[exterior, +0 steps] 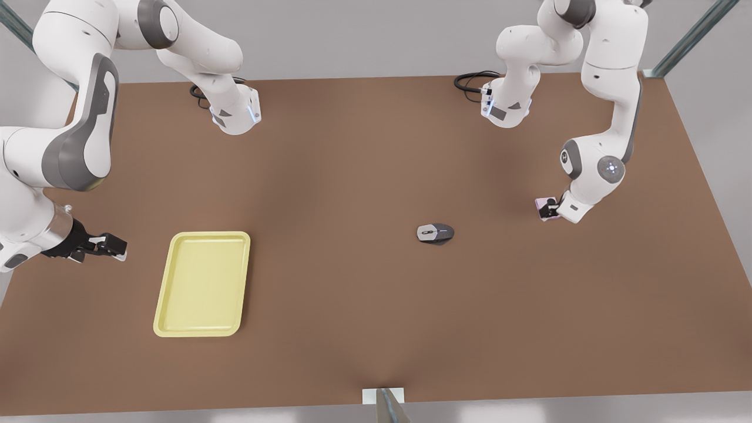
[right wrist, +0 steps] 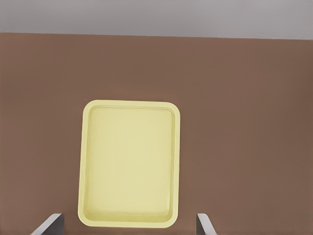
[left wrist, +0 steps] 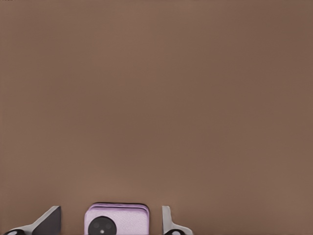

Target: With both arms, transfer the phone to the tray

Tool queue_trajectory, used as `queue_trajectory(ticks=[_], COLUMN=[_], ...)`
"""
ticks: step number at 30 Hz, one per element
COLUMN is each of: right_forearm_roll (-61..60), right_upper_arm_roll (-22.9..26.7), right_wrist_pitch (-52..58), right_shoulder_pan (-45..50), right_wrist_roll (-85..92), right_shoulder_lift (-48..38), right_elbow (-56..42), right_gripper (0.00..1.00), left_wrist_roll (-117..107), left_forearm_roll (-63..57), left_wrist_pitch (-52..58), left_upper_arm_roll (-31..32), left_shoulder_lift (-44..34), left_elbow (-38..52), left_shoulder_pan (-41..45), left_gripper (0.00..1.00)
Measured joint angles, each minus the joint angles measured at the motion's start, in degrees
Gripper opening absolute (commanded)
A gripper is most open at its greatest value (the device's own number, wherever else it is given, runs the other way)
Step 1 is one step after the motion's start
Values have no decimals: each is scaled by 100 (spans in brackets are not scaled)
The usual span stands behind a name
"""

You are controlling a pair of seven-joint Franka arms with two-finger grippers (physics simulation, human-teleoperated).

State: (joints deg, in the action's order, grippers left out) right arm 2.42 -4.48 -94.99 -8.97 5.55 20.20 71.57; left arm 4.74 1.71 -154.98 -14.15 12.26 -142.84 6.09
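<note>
left gripper (exterior: 551, 208) lowered at the table on the front view's right, fingers (left wrist: 168, 223) spread wide, seemingly not yet clamped on anything. right gripper (exterior: 108, 245) held level above the table on the front view's left, fingers (right wrist: 205, 226) parted, arm bent sharply at the elbow, waiting.

- Two robot arms, one at the front view's left and one at its right.
- Two grippers: the left gripper (exterior: 550, 208) and the right gripper (exterior: 108, 245).
- One pink phone (exterior: 544, 205).
- One yellow tray (exterior: 202, 284).
- One computer mouse (exterior: 435, 233).
- One brown table (exterior: 364, 176).
- Two black cable coils, one beside each arm base.
</note>
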Motion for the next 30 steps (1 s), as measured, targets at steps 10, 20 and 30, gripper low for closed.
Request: queue_trajectory(ticks=[10,20,30], right_forearm_roll=[0,0,0], right_upper_arm_roll=[0,0,0], right_wrist_pitch=[2,4,9], right_shoulder_pan=[0,0,-9], right_wrist_roll=[19,24,26], right_shoulder_lift=[0,0,-8], right_elbow=[0,0,0], right_gripper=[100,100,100], left_wrist_roll=[278,479,573], left_forearm_roll=[-4,43,156], left_wrist_pitch=[-392,-472,-566], left_upper_arm_roll=[-167,-153,-125], left_shoulder_lift=[2,84,326], left_elbow=[-508,-510,-504], left_shoulder_pan=[3,16,19], left_gripper=[100,100,100])
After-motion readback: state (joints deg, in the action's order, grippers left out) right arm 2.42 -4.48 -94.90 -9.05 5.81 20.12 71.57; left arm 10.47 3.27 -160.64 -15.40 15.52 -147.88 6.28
